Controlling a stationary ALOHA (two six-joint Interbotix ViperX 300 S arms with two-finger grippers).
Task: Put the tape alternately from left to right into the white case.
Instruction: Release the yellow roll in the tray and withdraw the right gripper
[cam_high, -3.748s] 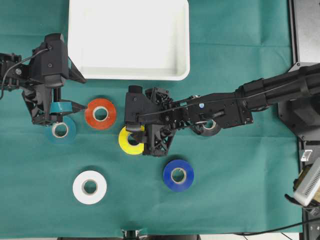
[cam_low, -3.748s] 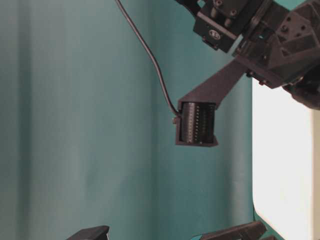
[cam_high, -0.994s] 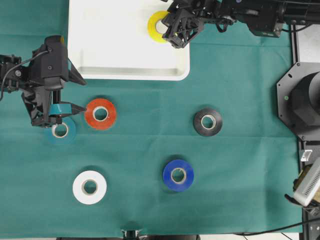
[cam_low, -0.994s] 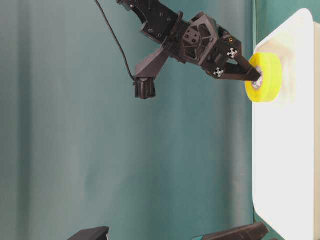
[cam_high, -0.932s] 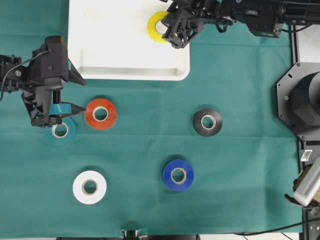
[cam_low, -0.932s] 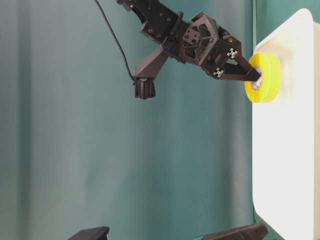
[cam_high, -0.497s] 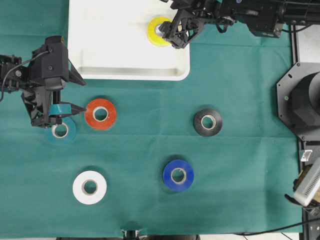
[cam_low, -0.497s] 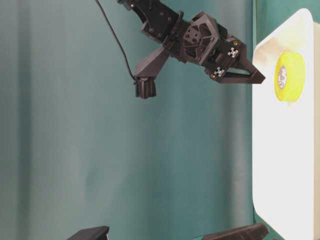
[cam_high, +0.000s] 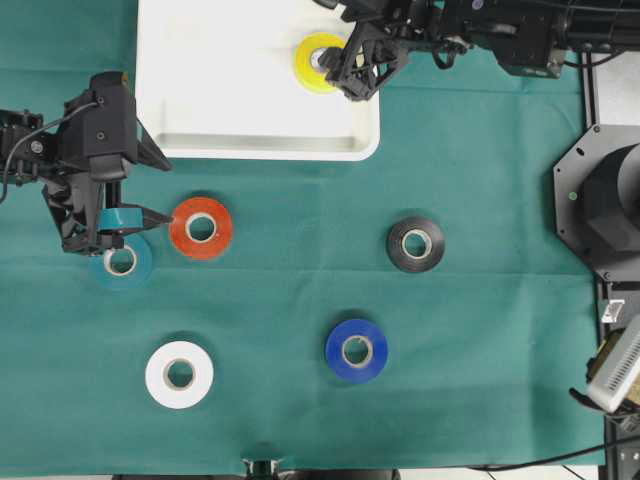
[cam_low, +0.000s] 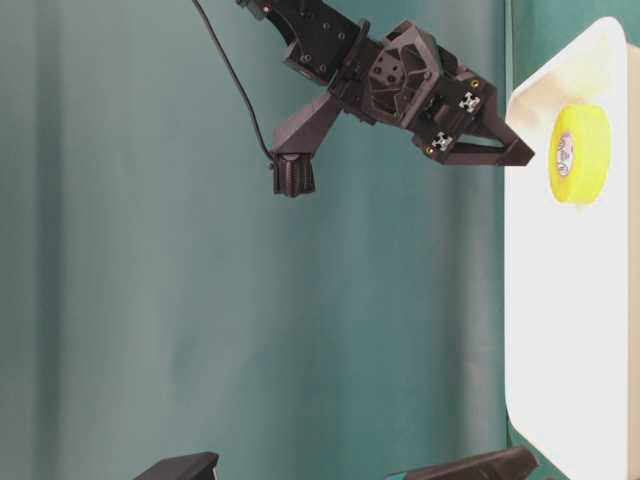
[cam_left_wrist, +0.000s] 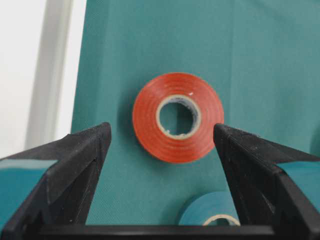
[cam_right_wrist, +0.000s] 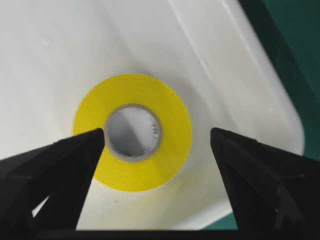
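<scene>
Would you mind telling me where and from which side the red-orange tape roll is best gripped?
The red-orange tape roll lies flat on the green cloth, hole up, clear of the teal roll. Probably best to come straight down from above and close across its outer rim, or with one finger in the hole pinching the ring wall. The left gripper, jaws open, already faces it.

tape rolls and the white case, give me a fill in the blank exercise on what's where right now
1. The only roll lying inside the white case is the ____ one.
2. The right gripper hangs over that roll with its jaws ____.
3. Through the left wrist camera, the roll centred between the open left gripper's fingers is the ____ one.
4. The number of rolls lying on the green cloth is ____.

Missing words: yellow; open; red-orange; five
</scene>
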